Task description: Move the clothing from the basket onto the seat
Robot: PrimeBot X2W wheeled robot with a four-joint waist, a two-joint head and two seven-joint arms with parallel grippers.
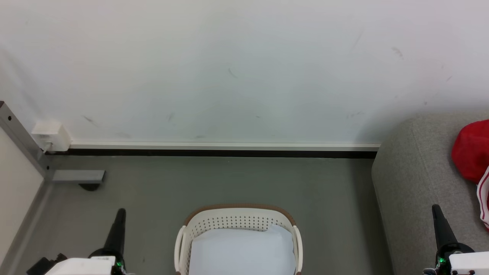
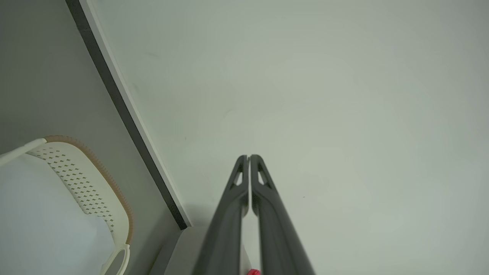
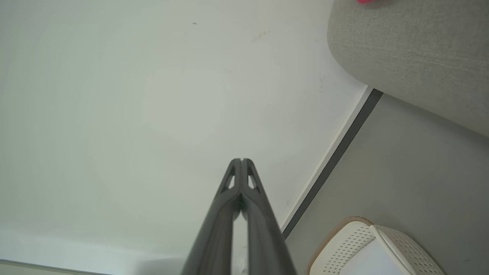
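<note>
The cream basket point(image 1: 237, 223) with a brown rim stands on the floor at the bottom centre, holding a flat white sheet point(image 1: 242, 250). Red clothing point(image 1: 471, 151) with white striped trim lies on the grey seat point(image 1: 416, 179) at the right edge. My left gripper point(image 1: 120, 211) is shut and empty, raised left of the basket. My right gripper point(image 1: 435, 208) is shut and empty, over the seat's front part. In the left wrist view the shut gripper point(image 2: 249, 156) points at the wall, the basket point(image 2: 82, 179) to its left. In the right wrist view the shut gripper point(image 3: 241, 160) faces the wall, the seat point(image 3: 412, 57) at upper right and the basket point(image 3: 382, 244) at lower right.
A white wall with a dark skirting strip point(image 1: 221, 153) runs behind the basket. A grey metal frame and foot point(image 1: 76, 176) and a white wall box point(image 1: 51, 135) stand at the left. Grey floor point(image 1: 229, 183) lies between basket and wall.
</note>
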